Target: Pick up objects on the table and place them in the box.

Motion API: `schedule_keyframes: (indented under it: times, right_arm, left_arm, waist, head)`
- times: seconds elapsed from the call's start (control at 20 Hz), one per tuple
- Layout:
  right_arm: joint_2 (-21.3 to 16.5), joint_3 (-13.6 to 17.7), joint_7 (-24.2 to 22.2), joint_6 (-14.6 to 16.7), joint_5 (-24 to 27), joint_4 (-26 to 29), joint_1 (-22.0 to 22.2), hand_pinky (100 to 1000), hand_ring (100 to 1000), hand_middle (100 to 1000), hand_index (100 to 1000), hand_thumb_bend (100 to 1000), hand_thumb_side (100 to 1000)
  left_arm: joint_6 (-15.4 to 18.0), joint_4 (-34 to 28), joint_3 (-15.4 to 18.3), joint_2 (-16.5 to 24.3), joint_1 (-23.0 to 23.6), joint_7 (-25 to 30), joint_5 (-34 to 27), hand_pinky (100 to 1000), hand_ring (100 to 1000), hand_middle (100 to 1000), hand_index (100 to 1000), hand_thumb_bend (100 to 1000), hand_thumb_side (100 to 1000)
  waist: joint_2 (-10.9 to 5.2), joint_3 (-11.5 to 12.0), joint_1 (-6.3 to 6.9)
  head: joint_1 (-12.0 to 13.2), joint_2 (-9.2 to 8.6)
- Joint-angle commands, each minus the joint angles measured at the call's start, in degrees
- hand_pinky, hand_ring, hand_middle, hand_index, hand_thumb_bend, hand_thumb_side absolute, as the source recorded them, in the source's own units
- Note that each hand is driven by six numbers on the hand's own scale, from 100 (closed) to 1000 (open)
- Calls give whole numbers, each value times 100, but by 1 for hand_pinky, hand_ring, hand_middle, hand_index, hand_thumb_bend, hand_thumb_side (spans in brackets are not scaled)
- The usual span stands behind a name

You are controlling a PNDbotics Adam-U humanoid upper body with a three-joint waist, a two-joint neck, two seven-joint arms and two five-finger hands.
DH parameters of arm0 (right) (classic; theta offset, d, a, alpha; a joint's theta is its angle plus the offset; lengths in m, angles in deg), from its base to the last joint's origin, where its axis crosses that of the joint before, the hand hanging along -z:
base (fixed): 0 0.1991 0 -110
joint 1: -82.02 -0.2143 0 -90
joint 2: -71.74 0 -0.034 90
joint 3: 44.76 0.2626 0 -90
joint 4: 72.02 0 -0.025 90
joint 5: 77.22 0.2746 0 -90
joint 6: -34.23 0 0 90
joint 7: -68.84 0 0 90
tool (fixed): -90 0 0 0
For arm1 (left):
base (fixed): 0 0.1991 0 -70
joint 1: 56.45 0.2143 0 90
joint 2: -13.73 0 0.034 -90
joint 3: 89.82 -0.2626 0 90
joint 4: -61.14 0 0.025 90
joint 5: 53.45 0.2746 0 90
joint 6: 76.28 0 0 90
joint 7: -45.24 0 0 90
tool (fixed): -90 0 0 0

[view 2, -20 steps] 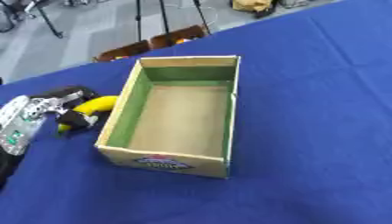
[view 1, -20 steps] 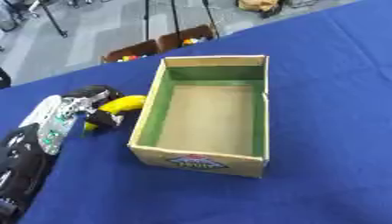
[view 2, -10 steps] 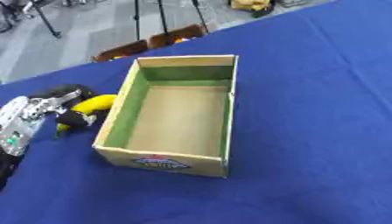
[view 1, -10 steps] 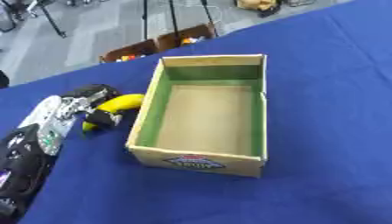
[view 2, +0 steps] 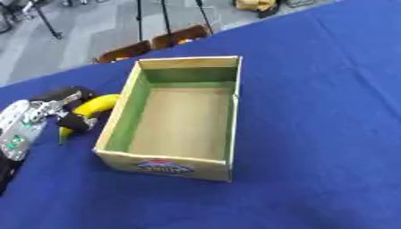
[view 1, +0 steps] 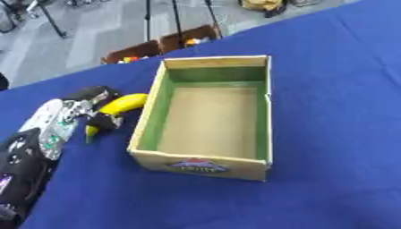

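Observation:
A yellow banana (view 1: 119,107) lies on the blue table just left of the cardboard box (view 1: 235,166). The box has green inner walls, a bare brown floor and nothing inside it. My left hand (view 1: 92,103) comes in from the lower left. Its dark fingers are curled round the banana, one above it and one below its middle. The banana's stem end (view 1: 88,133) points down and to the left. The right hand shows in neither view.
The blue tablecloth (view 1: 337,112) spreads wide to the right of and in front of the box. Beyond the table's far edge a grey floor holds an open brown crate (view 1: 160,44) and black tripod legs (view 1: 174,18).
The left hand and banana have stayed almost where they were beside the box; the whole view has shifted slightly.

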Motion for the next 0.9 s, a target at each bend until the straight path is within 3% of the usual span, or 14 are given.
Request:
schedule_keyframes:
  times: [0.05, 0.9]
  right_arm:
    - [-84, 44, 36, 6, 44, 83, -56, 798, 874, 743, 929, 100, 1000]
    - [-30, 90, 105, -13, -1, 83, 80, 798, 874, 745, 930, 100, 1000]
  left_arm:
    - [-37, 140, -38, 81, 100, -45, 14, 370, 510, 630, 683, 100, 321]
    - [-111, -233, -31, 435, 151, -95, 124, 325, 490, 594, 642, 100, 295]
  waist:
    - [-113, 25, -107]
    - [-300, 203, -201]
  head:
    - [5, 36]
    - [-73, 196]
